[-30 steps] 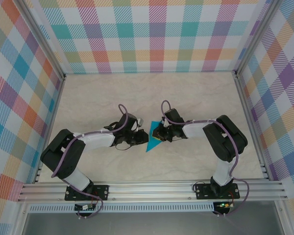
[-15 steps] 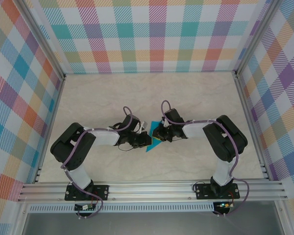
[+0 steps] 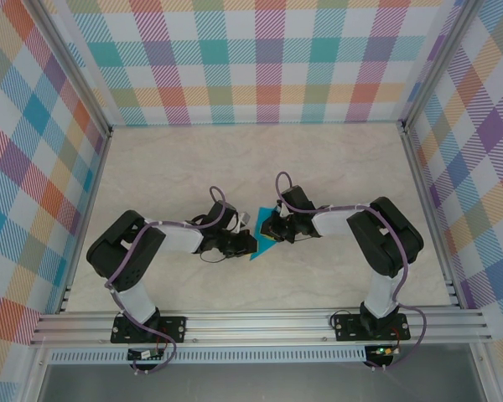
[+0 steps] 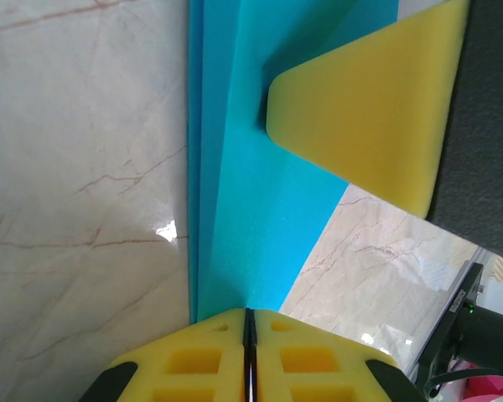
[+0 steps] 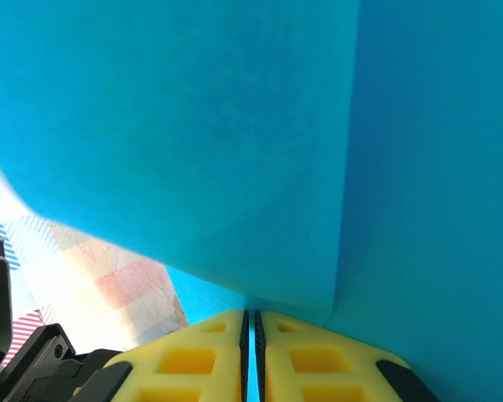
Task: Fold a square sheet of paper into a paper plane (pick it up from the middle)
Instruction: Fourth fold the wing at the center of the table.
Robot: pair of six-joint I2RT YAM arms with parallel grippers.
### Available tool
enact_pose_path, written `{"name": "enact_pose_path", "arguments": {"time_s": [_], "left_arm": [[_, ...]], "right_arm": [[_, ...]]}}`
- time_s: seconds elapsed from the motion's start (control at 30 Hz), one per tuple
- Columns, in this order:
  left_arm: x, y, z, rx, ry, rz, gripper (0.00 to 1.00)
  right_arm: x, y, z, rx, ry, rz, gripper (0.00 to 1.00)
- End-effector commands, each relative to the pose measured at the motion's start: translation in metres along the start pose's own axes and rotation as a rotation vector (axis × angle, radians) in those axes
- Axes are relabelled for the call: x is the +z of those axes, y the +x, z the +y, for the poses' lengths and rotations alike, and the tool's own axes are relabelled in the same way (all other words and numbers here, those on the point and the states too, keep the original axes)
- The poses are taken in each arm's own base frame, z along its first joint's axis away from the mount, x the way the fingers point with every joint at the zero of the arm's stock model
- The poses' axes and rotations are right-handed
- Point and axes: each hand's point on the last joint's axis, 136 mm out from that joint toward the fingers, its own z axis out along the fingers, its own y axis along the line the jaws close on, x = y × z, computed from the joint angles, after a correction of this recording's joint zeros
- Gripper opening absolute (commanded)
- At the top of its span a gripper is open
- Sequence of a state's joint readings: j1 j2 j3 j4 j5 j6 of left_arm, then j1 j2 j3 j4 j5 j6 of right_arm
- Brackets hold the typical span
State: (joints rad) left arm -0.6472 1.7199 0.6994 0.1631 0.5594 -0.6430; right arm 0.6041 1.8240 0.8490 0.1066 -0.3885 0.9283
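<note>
- The sheet of paper is bright blue and sits near the middle of the table, right between the two arms
- The paper is not flat: it has folds in it, and the left wrist camera shows straight fold lines running along one side
- The left gripper has its two yellow fingers pressed tight together, with no gap you can see
- One end of the blue paper lies under the tips of those fingers, and the left gripper is not pinching the paper
- The right gripper is nearly closed, and a thin strip of blue shows in the crack between its fingers, so it is pinching the paper
- In the right wrist camera the blue paper is very close, with one sharp fold line going up it
- From the left wrist camera, one of the right gripper's yellow fingers lies on the far part of the paper
- From above, the two grippers sit very near each other, tip facing tip
- I cannot tell if the paper rests on the table or is lifted a little
- Checked walls stand around the table
</note>
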Motion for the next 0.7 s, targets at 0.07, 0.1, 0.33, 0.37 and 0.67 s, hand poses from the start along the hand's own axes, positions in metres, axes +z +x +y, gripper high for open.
{"name": "enact_pose_path", "arguments": {"time_s": [0.07,0.1,0.33,0.37,0.67], "left_arm": [[-0.014,0.019,0.000,0.001,-0.012,0.043,0.12],[-0.015,0.018,-0.003,0.007,-0.006,0.041,0.12],[-0.016,0.015,-0.018,0.026,0.050,0.038,0.14],[-0.015,0.015,-0.016,0.023,0.046,0.041,0.14],[-0.004,0.032,0.022,-0.017,-0.066,0.089,0.13]], "right_arm": [[0.003,0.010,-0.028,0.052,0.089,0.022,0.13],[0.003,0.010,-0.028,0.051,0.088,0.021,0.13],[0.003,0.010,-0.028,0.048,0.087,0.024,0.13],[0.003,0.011,-0.029,0.049,0.089,0.026,0.13],[0.004,0.011,-0.031,0.052,0.094,0.029,0.13]]}}
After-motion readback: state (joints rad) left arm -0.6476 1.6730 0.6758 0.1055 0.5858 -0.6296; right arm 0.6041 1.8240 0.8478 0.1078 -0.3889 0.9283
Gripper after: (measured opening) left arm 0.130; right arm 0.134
